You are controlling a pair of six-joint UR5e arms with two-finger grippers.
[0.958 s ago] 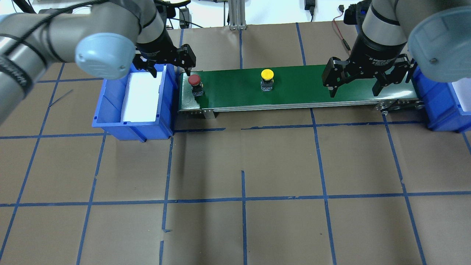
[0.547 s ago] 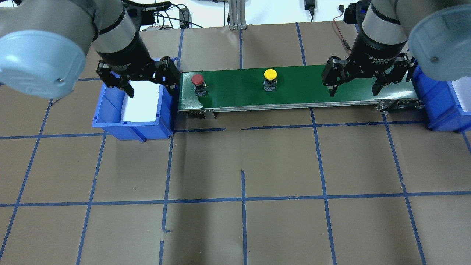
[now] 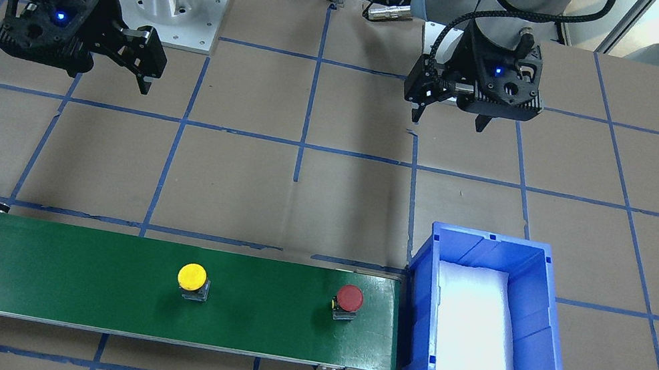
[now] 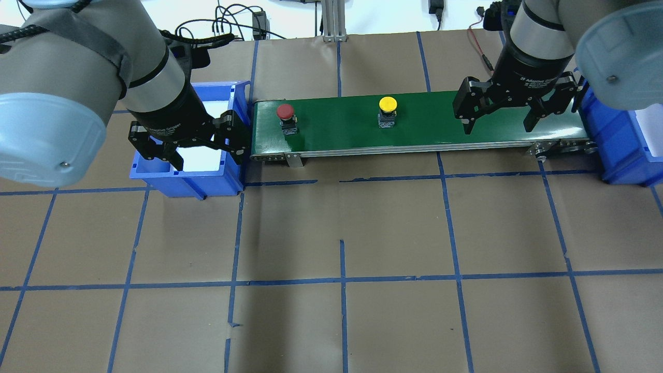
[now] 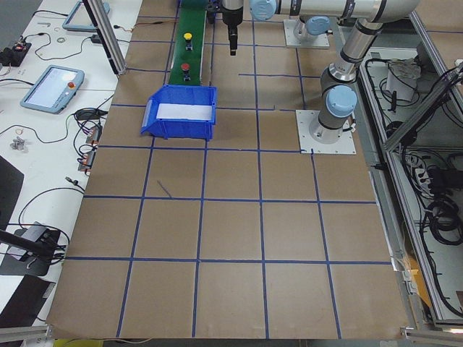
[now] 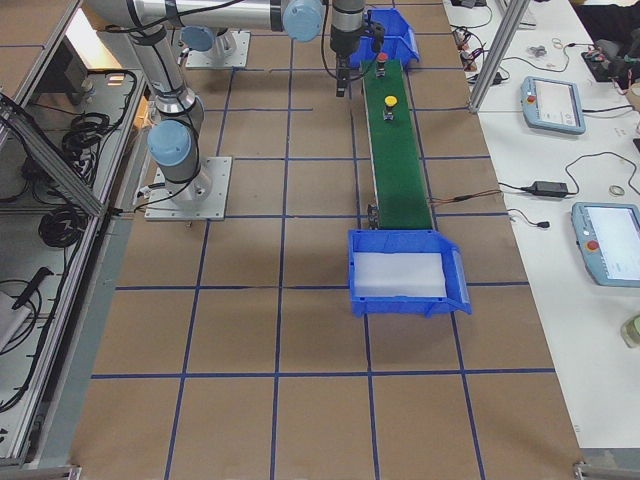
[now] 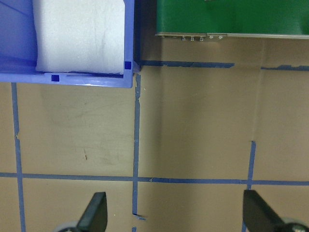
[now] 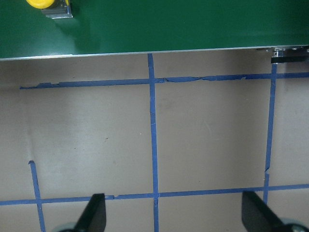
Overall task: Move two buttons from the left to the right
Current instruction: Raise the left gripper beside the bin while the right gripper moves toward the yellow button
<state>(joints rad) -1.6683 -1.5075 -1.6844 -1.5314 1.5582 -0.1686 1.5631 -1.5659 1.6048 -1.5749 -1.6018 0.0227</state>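
— What do we see nearest us on the brown paper-covered surface [image 4: 342, 321]?

— Both our pincers hang above it, empty. The left pincer [image 4: 188, 143] is spread wide short of the blue plastic bin [image 4: 155, 173]; the right pincer [image 4: 500, 115] gapes equally wide short of the green conveyor belt [image 4: 336, 132].

— And beyond them?

— We find the red round-capped push-button [image 4: 286, 117] upright near the belt's left end, and the yellow mushroom-capped push-button [image 4: 387, 111] upright around its middle, well apart.

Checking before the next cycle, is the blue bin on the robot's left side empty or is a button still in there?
Empty of buttons: the blue bin shows only its white foam liner, and both buttons sit on the green belt.
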